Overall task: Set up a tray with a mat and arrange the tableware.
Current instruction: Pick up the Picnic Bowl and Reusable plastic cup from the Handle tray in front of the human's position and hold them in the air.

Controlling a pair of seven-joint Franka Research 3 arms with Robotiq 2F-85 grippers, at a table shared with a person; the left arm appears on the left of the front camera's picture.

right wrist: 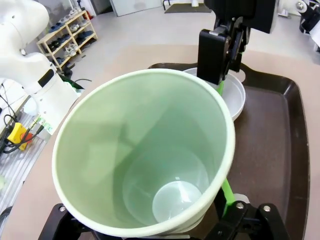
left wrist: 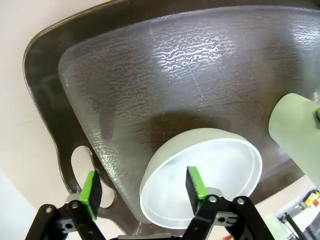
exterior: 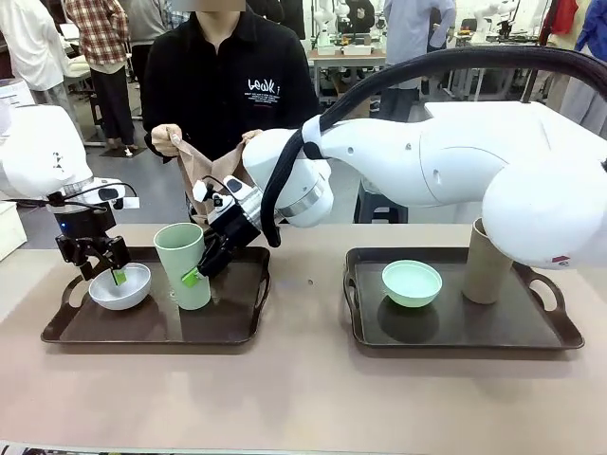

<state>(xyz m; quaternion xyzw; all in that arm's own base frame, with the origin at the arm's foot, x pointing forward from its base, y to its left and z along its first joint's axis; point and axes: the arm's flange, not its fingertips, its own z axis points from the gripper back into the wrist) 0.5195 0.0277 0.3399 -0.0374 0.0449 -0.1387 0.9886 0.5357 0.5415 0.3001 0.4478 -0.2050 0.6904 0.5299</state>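
On the worktop (exterior: pixel 303 398), the left tray (exterior: pixel 152 327) carries the white bowl (exterior: pixel 120 286) and the mint cup (exterior: pixel 180 248). The left end effector (left wrist: pixel 141 189), jaws partly apart, straddles the bowl's rim without clamping it. The right end effector (exterior: pixel 197 270) brackets the cup, jaws wide; I cannot tell whether it grips. The mint bowl (exterior: pixel 412 282) and tan cup (exterior: pixel 486 263) stand on another tray (exterior: pixel 455 332), well apart from the left tray.

Person's black shirt (exterior: pixel 228 85) perhaps reads "look".
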